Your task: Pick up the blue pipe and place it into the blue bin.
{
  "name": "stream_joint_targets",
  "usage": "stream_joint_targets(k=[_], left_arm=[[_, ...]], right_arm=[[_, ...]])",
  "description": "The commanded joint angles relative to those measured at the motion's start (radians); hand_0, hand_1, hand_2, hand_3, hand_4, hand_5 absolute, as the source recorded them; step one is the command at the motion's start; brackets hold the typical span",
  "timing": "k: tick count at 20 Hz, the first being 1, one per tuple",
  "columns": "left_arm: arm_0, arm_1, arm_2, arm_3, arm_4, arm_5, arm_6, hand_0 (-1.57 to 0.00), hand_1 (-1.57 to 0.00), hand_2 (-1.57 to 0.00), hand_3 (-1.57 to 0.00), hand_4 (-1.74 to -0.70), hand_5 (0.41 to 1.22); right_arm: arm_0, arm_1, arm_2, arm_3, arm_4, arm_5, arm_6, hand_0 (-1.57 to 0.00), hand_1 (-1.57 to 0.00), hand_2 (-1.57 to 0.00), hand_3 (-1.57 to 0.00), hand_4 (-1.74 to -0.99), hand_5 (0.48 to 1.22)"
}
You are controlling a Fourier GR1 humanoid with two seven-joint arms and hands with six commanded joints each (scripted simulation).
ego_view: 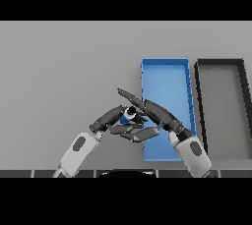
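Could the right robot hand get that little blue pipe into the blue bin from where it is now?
Probably yes. The right robot hand already lies over the blue bin's left edge, reaching for the blue pipe, with the left robot hand alongside. The bin's inside looks free.

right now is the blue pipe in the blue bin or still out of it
Out. The blue pipe is held in the left hand, just left of the blue bin, whose floor shows bare.

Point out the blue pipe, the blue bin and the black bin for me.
blue pipe (126, 117), head view, its blue body between the hands.
blue bin (165, 61), head view, its far rim.
black bin (219, 61), head view, its far rim.
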Motion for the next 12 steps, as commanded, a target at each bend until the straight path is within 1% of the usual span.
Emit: stream_joint_targets(k=[1, 3, 4, 5, 6, 7, 8, 9, 10, 11, 12], left_arm=[[-0.013, -0.007, 0.010, 0.008, 0.008, -0.005, 0.016, -1.57, -1.57, -1.57, -1.57, -1.46, 1.221], [-0.015, -0.004, 0.016, 0.017, -0.010, -0.012, -0.015, -1.57, -1.57, -1.57, -1.57, -1.46, 1.221], [-0.013, -0.014, 0.021, 0.021, 0.000, -0.019, -0.010, -1.57, -1.57, -1.57, -1.57, -1.46, 1.221], [-0.018, -0.022, 0.021, 0.028, -0.011, -0.011, 0.016, -1.57, -1.57, -1.57, -1.57, -1.51, 1.221], [-0.008, -0.020, 0.027, 0.018, -0.002, -0.013, 0.031, -1.57, -1.57, -1.54, -1.30, -1.56, 1.221], [-0.013, -0.025, 0.034, 0.021, 0.008, -0.015, 0.059, -1.57, -1.57, -1.53, -1.14, -1.60, 1.221], [-0.012, -0.027, 0.032, 0.023, -0.002, -0.012, 0.070, -1.57, -1.57, -1.54, -1.16, -1.63, 1.221], [-0.014, -0.027, 0.035, 0.021, -0.006, -0.014, 0.053, -1.57, -1.57, -1.54, -1.21, -1.65, 1.221], [-0.003, -0.037, 0.028, 0.027, -0.013, -0.013, 0.034, -1.57, -1.57, -1.55, -1.23, -1.67, 1.221], [-0.003, -0.033, 0.032, 0.017, -0.009, -0.023, 0.028, -1.57, -1.57, -1.55, -1.27, -1.68, 1.221], [-0.008, -0.037, 0.037, 0.026, -0.013, -0.024, 0.017, -1.57, -1.57, -1.56, -1.31, -1.69, 1.221]], right_arm=[[-0.020, 0.005, 0.001, 0.020, 0.001, 0.004, 0.014, 0.00, 0.00, 0.00, 0.00, -1.208, 0.512], [-0.053, 0.025, 0.014, 0.054, 0.000, 0.016, 0.026, 0.00, -0.03, -0.05, -0.01, -1.215, 0.513], [-0.072, 0.031, 0.007, 0.069, -0.005, 0.017, 0.026, -0.02, -0.11, -0.13, -0.05, -1.222, 0.517], [-0.080, 0.034, 0.008, 0.079, -0.013, 0.028, 0.031, -0.17, -0.24, -0.25, -0.14, -1.255, 0.519], [-0.087, 0.036, 0.007, 0.090, -0.017, 0.034, 0.033, -0.40, -0.44, -0.43, -0.31, -1.303, 0.520], [-0.106, 0.047, 0.011, 0.104, -0.010, 0.031, 0.040, -0.63, -0.65, -0.66, -0.50, -1.383, 0.523], [-0.112, 0.049, 0.012, 0.123, 0.004, 0.037, 0.020, -0.82, -0.84, -0.84, -0.66, -1.446, 0.527], [-0.121, 0.051, 0.014, 0.128, 0.005, 0.040, 0.005, -0.97, -0.98, -0.99, -0.79, -1.496, 0.555], [-0.116, 0.060, 0.014, 0.133, -0.006, 0.039, 0.001, -1.09, -1.10, -1.10, -0.90, -1.537, 0.600], [-0.099, 0.073, 0.015, 0.123, -0.024, 0.032, -0.023, -1.19, -1.19, -1.20, -1.03, -1.513, 0.671], [-0.098, 0.086, 0.012, 0.126, -0.030, 0.029, -0.022, -1.26, -1.27, -1.27, -1.14, -1.495, 0.781]])
